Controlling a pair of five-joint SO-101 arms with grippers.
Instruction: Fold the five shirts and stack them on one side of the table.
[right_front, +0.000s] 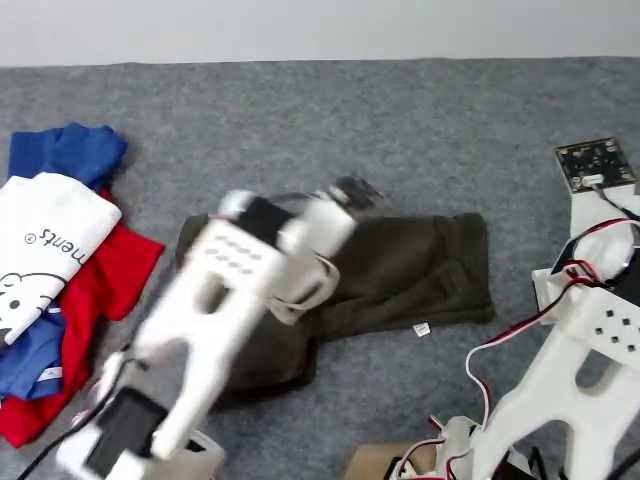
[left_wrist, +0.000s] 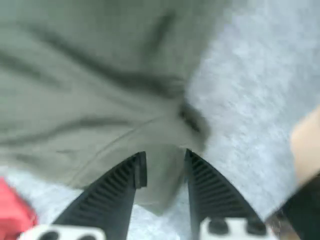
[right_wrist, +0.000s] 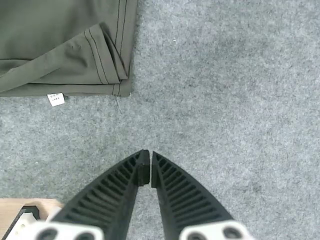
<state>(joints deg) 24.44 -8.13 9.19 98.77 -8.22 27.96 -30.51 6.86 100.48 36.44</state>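
An olive shirt (right_front: 400, 270) lies partly folded in the middle of the grey table. My left arm (right_front: 235, 270) stretches over its left half. In the left wrist view my left gripper (left_wrist: 164, 156) is part open and empty above the olive shirt (left_wrist: 100, 75). A loose pile lies at the table's left: a blue shirt (right_front: 65, 150), a white printed shirt (right_front: 45, 235) and a red shirt (right_front: 110, 275). My right gripper (right_wrist: 150, 155) is shut on nothing, above bare carpet just off the olive shirt's hemmed corner (right_wrist: 107, 65) and its white tag (right_wrist: 56, 99).
The right arm's white frame and red wires (right_front: 585, 340) fill the near right corner. A tan block (right_front: 385, 462) sits at the front edge between the arms. Bare grey carpet (right_front: 400, 120) spreads behind and to the right of the olive shirt.
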